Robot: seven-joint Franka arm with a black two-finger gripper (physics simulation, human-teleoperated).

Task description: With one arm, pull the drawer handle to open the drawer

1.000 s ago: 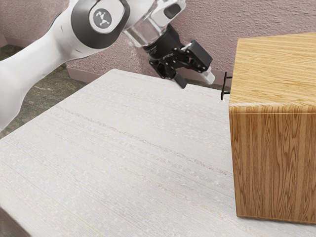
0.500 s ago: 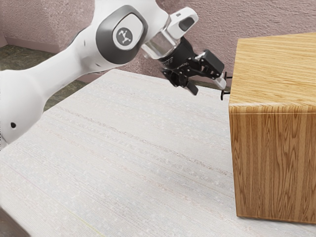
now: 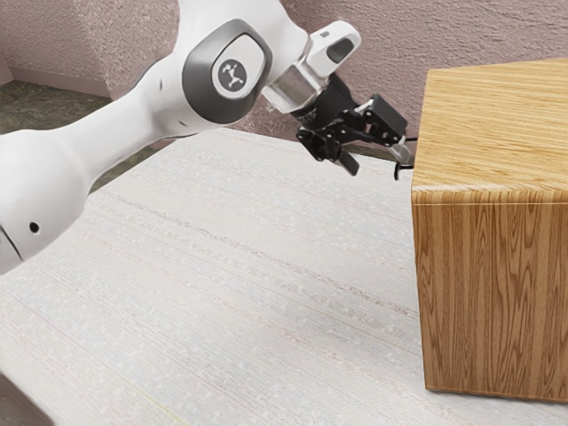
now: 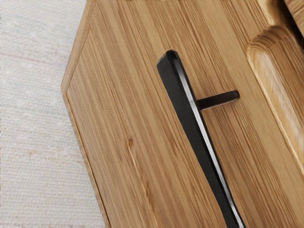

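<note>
Drawer-opening task, approach stage. The black two-finger gripper (image 3: 380, 160) hangs at the front face of the oak-grained cabinet (image 3: 493, 222), which stands at the exterior view's right on a pale, fine-streaked table (image 3: 222, 266). Its fingers stand spread apart, one close by the handle and one well short of it, and they grip nothing.

The drawer handle (image 4: 190, 123) is a slim black bar with bevelled edges and a tapered end. A short black post (image 4: 217, 99) holds it away from the drawer front (image 4: 128, 147). The front is a flat panel of straight, close wood grain with a thin border line near its edge. The drawer looks shut.

Handling, as a judgement: the bar appears rigid and smooth, probably metal or hard plastic, so it may slip under a light pinch. The best hold lies across the bar's narrow width, near the post, where the fingers can pass behind it. The drawer should slide straight out. An off-axis pull risks binding it or dragging the whole cabinet.
</note>
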